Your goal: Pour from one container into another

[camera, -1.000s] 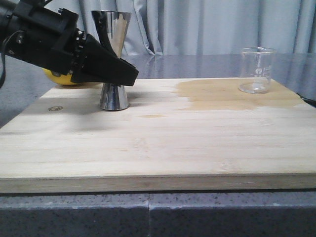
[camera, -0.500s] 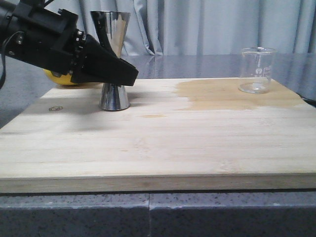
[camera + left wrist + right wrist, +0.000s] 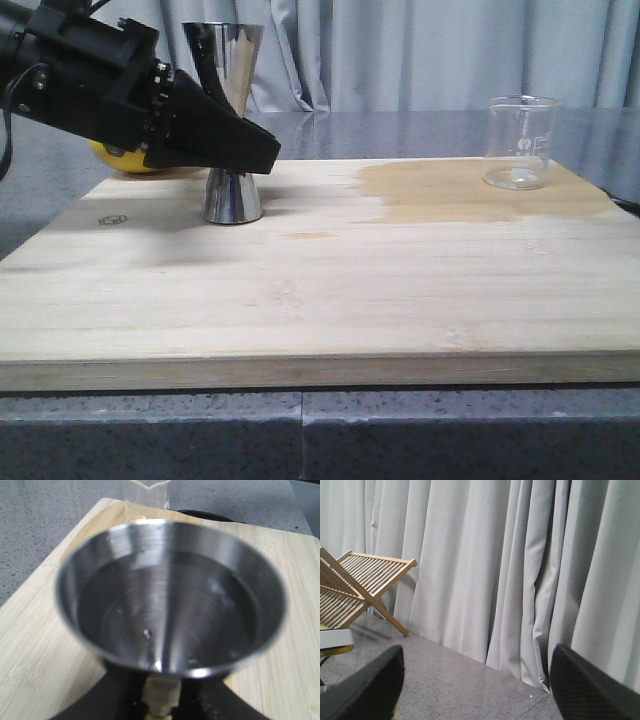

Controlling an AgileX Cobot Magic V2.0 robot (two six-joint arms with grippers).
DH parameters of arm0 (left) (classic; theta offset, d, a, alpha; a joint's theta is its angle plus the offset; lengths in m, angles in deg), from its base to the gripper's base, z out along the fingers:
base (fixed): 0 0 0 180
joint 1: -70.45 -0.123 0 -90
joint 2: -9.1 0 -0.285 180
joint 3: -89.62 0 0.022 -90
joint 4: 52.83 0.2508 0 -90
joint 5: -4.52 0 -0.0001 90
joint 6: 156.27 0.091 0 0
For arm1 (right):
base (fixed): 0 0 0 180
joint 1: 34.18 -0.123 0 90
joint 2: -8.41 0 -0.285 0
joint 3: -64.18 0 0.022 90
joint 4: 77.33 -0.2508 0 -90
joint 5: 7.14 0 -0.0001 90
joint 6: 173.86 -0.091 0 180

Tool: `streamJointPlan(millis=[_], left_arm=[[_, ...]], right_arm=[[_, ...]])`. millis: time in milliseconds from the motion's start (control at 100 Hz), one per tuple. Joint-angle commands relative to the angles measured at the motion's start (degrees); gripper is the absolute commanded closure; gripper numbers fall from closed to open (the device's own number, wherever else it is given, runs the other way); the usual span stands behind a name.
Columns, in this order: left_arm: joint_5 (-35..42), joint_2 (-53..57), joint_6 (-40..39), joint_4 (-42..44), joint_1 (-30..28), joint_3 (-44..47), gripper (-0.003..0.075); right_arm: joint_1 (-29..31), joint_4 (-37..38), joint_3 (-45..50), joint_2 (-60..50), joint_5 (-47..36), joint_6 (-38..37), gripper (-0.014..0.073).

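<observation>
Jigger [image 3: 230,120], pinched by left gripper [image 3: 250,150], stands on stained wooden board [image 3: 330,280] before grey curtains [image 3: 420,50].

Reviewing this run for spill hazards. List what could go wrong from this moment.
1. The jigger holds liquid near its rim, and the left gripper sits at its waist; a nudge or tilt could slop it onto the wooden board.
2. It stands on a narrow base, so it may topple when the gripper moves.
3. A damp-looking patch already surrounds the beaker; the glass could slide when handled.
</observation>
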Motion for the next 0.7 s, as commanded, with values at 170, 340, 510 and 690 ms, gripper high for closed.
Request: streamJointPlan(millis=[170,340,510,690], left_arm=[[1.1,1.72,-0.6,-3.12,-0.17,-1.35,0.0721],[1.1,1.72,-0.6,-3.12,-0.17,-1.35,0.0721],[1.1,1.72,-0.6,-3.12,-0.17,-1.35,0.0721],[1.21,1.72,0.14,-3.12,-0.17,-1.35,0.0721]], right_arm=[[0.32,-1.86,-1.28,-1.47,-3.06,0.15,0.005],[0.32,-1.86,-1.28,-1.47,-3.06,0.15,0.005],[0.32,-1.86,-1.28,-1.47,-3.06,0.15,0.005],[0.32,-1.86,-1.28,-1.47,-3.06,0.15,0.005]])
